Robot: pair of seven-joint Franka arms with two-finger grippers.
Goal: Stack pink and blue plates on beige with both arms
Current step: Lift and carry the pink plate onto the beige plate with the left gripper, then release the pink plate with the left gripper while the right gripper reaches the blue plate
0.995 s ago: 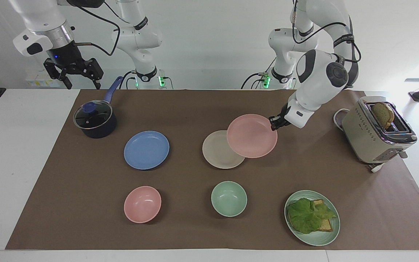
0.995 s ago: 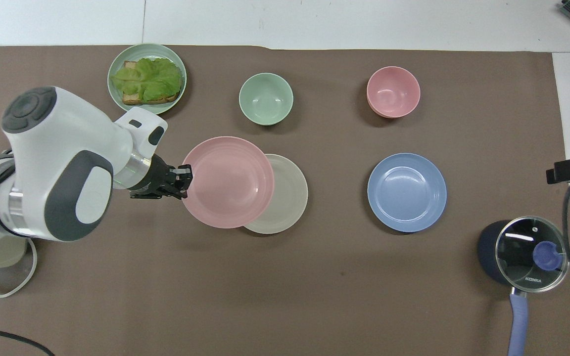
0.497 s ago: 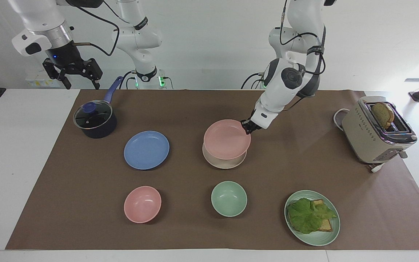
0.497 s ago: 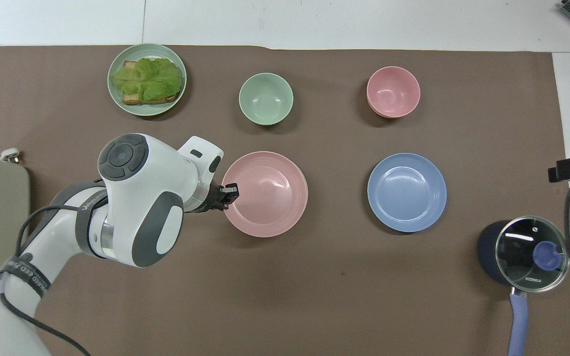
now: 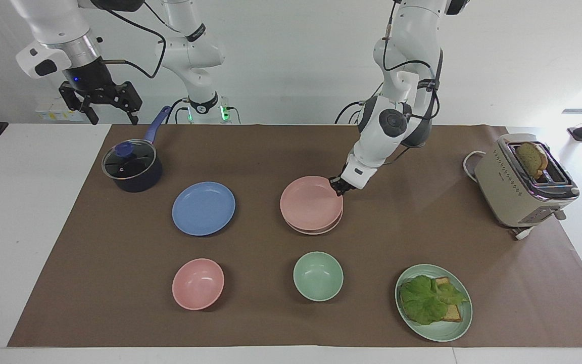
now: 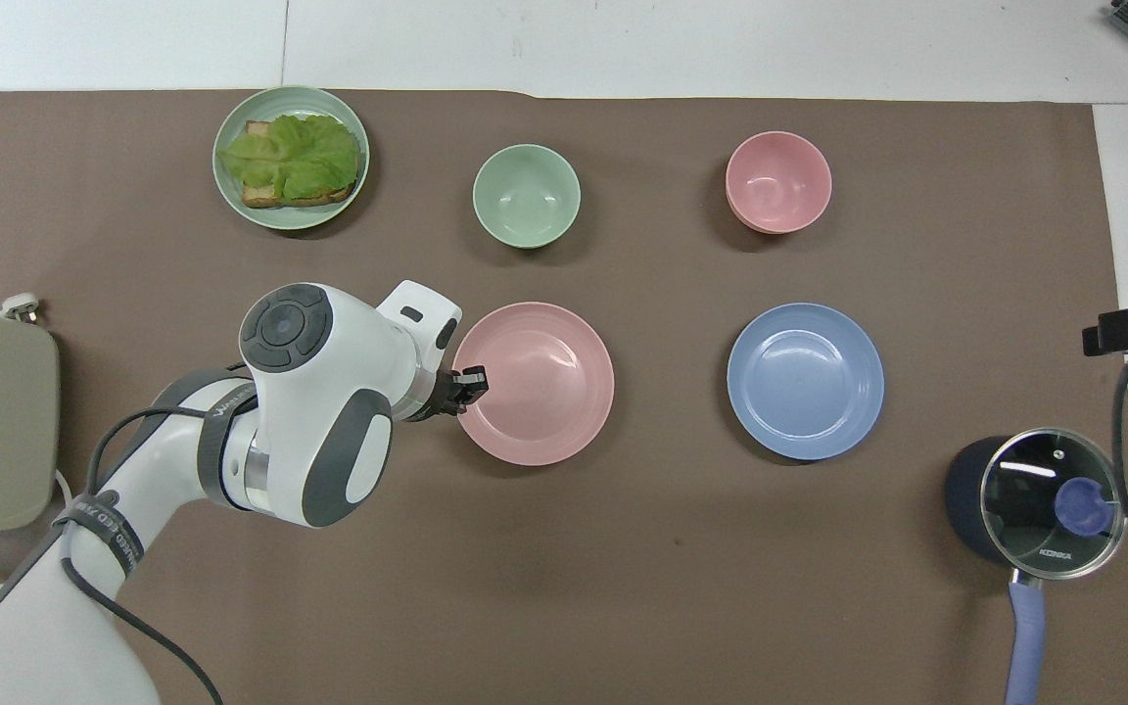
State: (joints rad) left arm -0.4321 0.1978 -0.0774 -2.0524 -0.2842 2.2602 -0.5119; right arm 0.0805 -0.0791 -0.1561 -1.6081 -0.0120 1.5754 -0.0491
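Observation:
The pink plate [image 5: 311, 203] [image 6: 535, 382] lies on the beige plate, of which only a thin rim [image 5: 316, 232] shows under it in the facing view; in the overhead view the beige plate is hidden. My left gripper [image 5: 338, 184] [image 6: 471, 382] is shut on the pink plate's rim, at the side toward the left arm's end. Beside the stack, toward the right arm's end, the blue plate [image 5: 203, 208] [image 6: 806, 380] lies flat on the mat. High over the table's edge by the pan, my right gripper [image 5: 113, 120] waits open and holds nothing.
A dark pan with a glass lid [image 5: 132, 167] stands nearer to the robots than the blue plate. A pink bowl [image 5: 197, 283], a green bowl [image 5: 318, 276] and a green plate [image 5: 452, 328] with lettuce and toast lie farther out. A toaster [image 5: 523, 182] stands at the left arm's end.
My left gripper has carried the pink plate from partly beside the beige plate to over it and lowered it onto it. The right arm has not moved.

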